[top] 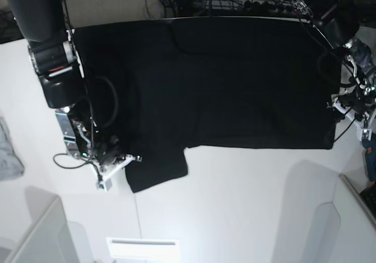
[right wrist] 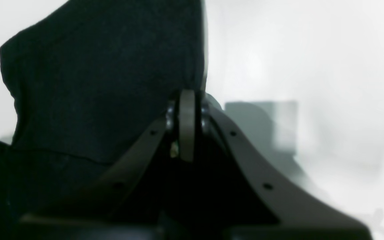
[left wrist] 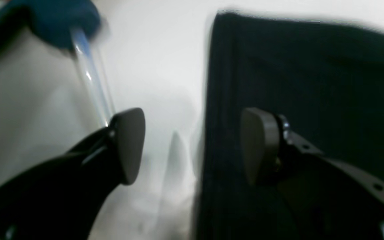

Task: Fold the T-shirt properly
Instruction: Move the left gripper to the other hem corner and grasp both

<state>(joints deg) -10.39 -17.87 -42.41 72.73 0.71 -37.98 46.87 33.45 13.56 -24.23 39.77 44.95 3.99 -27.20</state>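
White tabletop (top: 235, 204) fills most of the base view, w/ cables and dark gear along the far edge. T-shirt (top: 235, 81) lies spread flat across the far half of the table, black, nearly edge to edge left to right. One sleeve (top: 155, 169) sticks out toward the near side on the left.

My right gripper (right wrist: 187, 100) is at that left sleeve, near its left edge. In the right wrist view the pads are pressed together w/ black cloth rising straight out from between them, so I'm clenched on the T-shirt there.

My left gripper (left wrist: 192, 143) is at the far-right end of the shirt in the base view. Left wrist view is blurry, but the jaws stand wide apart: one pad (left wrist: 130, 143) over bare white table, the other over black cloth, shirt's edge running between them. Nothing is pinched, so released.

Small grey cloth (top: 9, 151) sits at the left edge of the table, well apart from the shirt. Blue blurred object (left wrist: 62, 20) shows far-left in the left wrist view; can't tell what it is.
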